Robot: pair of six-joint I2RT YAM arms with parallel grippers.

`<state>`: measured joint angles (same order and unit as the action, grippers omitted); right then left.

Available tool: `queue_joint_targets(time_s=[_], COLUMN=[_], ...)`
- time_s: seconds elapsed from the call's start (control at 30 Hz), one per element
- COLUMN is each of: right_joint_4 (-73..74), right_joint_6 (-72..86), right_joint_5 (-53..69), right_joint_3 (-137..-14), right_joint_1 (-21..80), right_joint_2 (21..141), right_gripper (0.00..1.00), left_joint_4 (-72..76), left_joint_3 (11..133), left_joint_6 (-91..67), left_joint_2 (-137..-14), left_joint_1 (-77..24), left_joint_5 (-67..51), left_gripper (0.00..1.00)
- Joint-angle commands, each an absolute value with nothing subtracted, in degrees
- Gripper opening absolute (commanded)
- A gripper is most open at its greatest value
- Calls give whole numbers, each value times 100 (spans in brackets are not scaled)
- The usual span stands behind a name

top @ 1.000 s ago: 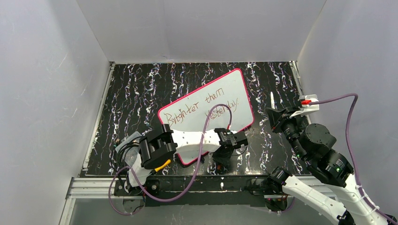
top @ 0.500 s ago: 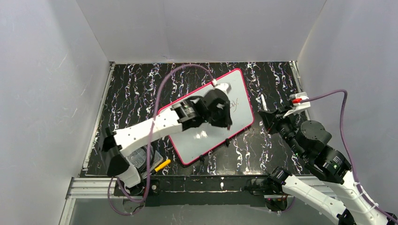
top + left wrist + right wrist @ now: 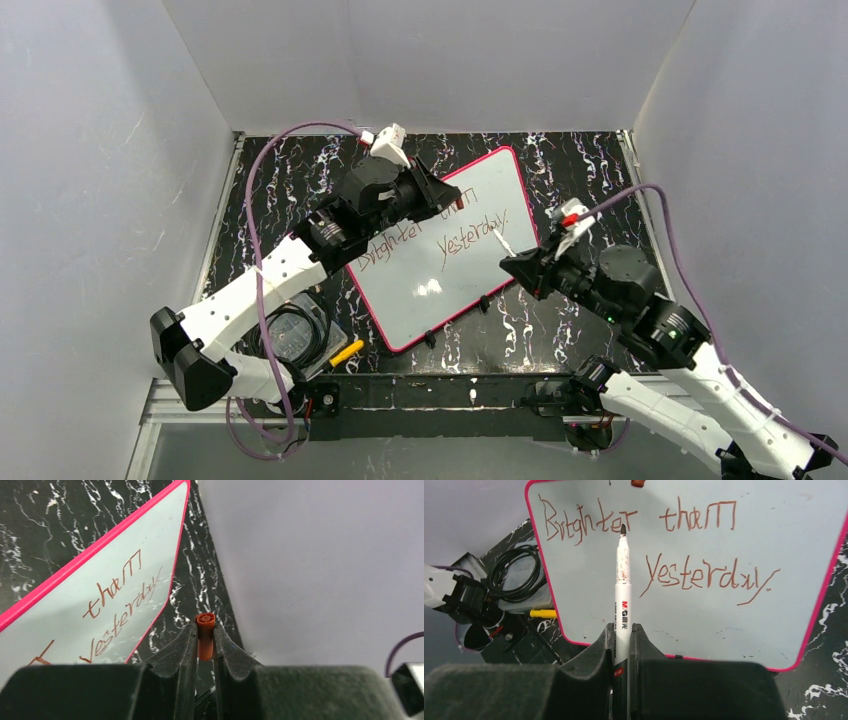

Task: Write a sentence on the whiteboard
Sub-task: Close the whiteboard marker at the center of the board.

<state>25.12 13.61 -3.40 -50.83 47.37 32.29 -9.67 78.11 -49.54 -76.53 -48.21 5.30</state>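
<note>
The whiteboard (image 3: 430, 290) lies tilted on the black marbled table, pink frame all round. The sentence (image 3: 470, 232) reads "Brighter than Yesterday" in reddish-brown, in two lines, also in the right wrist view (image 3: 684, 545). My right gripper (image 3: 517, 262) is shut on a white marker (image 3: 622, 590), uncapped, its tip hovering over the board near "Yesterday". My left gripper (image 3: 443, 195) is over the board's far edge, shut on an orange-red marker cap (image 3: 205, 635). The board's far corner (image 3: 150, 545) shows in the left wrist view.
A clear container with a coiled black cable (image 3: 290, 335) and a yellow object (image 3: 347, 352) lie near the board's near left corner. Grey walls close in the table on the left, back and right.
My left arm swung from the near edge across the board to its far edge. My right arm moved left, bringing the marker over the board.
</note>
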Motion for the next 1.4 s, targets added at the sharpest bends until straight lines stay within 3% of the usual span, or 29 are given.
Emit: queue_joint_targets(time_s=[0.0, 0.47, 1.37], right_joint_4=[1943, 1284, 1107], right_joint_6=[1312, 1250, 1222], right_joint_5=[154, -640, -748], right_joint_3=[-5041, -4823, -4852], right_joint_1=[4764, 4764, 4764], right_joint_2=[3563, 3775, 4119], right_gripper=[1, 1, 1], left_joint_4=[-145, 216, 331], left_joint_3=[7475, 7201, 7130], left_joint_6=[-5632, -6085, -6263], left_joint_2=[-7362, -7377, -7398], left_joint_1=[-4732, -4724, -4726], left_joint_5=[401, 20, -274], left_gripper=[0, 0, 0])
